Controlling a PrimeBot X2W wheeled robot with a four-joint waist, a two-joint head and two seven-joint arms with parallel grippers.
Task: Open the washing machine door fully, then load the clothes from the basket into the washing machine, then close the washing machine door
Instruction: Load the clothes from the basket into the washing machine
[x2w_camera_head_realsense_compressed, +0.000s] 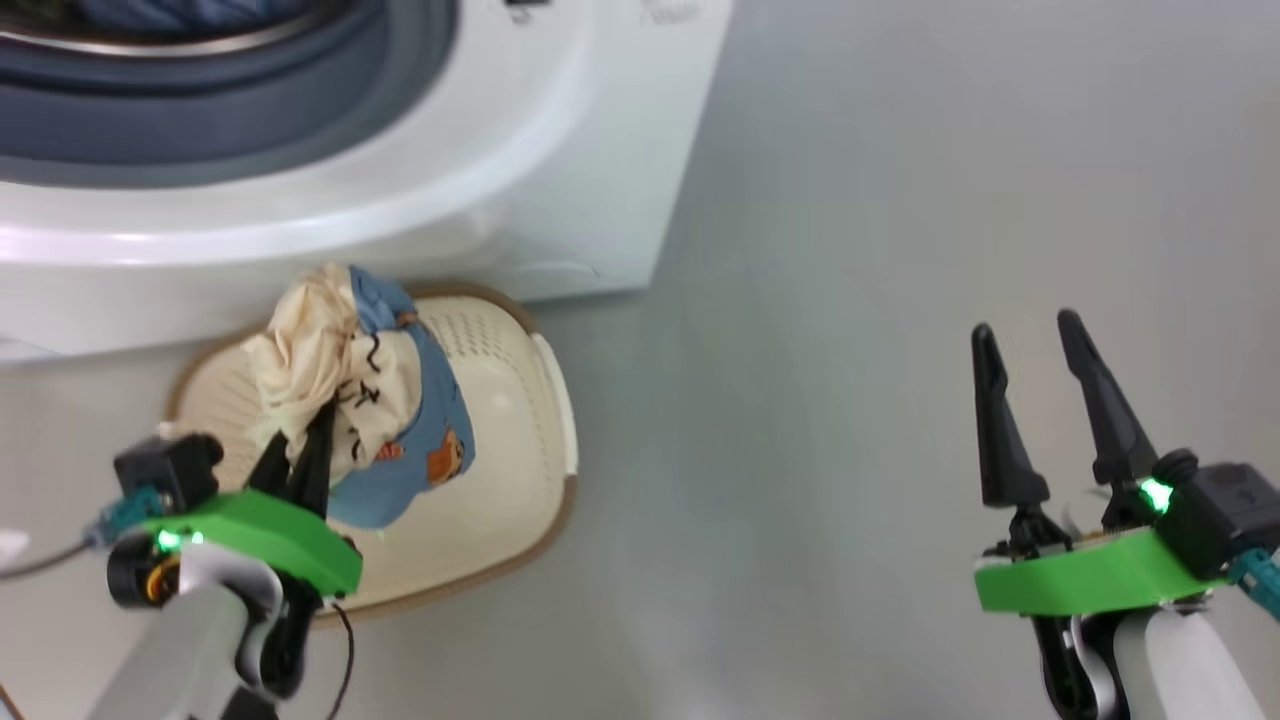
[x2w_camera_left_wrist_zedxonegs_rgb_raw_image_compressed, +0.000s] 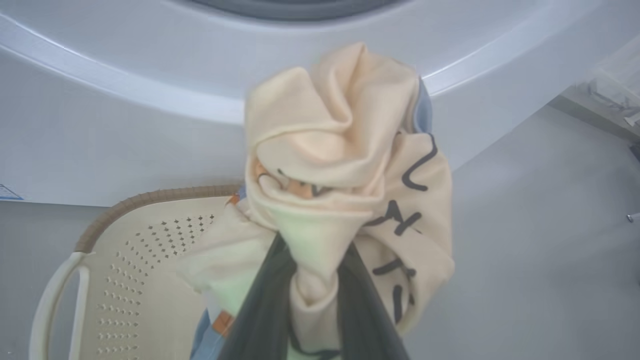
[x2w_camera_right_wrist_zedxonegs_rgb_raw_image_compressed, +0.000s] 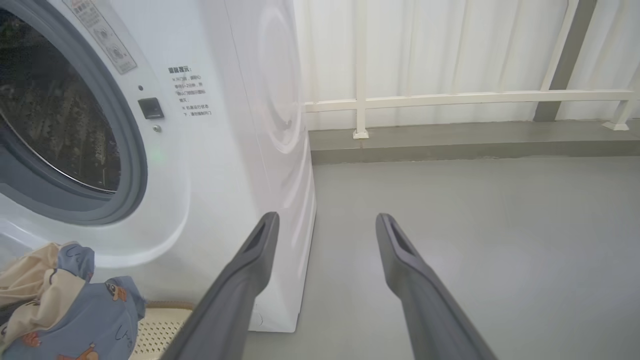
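Note:
My left gripper (x2w_camera_head_realsense_compressed: 300, 440) is shut on the clothes (x2w_camera_head_realsense_compressed: 360, 400), a cream garment with black drawings bunched together with a light blue one with orange prints. The bundle hangs lifted over the cream basket (x2w_camera_head_realsense_compressed: 510, 420), which stands on the floor against the washing machine (x2w_camera_head_realsense_compressed: 520, 150). In the left wrist view the clothes (x2w_camera_left_wrist_zedxonegs_rgb_raw_image_compressed: 345, 165) bulge out above my left gripper (x2w_camera_left_wrist_zedxonegs_rgb_raw_image_compressed: 315, 250), with the basket (x2w_camera_left_wrist_zedxonegs_rgb_raw_image_compressed: 150, 260) below. The drum mouth (x2w_camera_right_wrist_zedxonegs_rgb_raw_image_compressed: 55, 125) stands uncovered; the washing machine door is out of view. My right gripper (x2w_camera_head_realsense_compressed: 1025, 325) hangs open over bare floor to the right, nothing between its fingers (x2w_camera_right_wrist_zedxonegs_rgb_raw_image_compressed: 260, 240).
Grey floor (x2w_camera_head_realsense_compressed: 850, 350) spreads to the right of the machine and basket. Past the machine's side, a raised step with a white railing (x2w_camera_right_wrist_zedxonegs_rgb_raw_image_compressed: 450, 97) and pale curtains closes off the far end.

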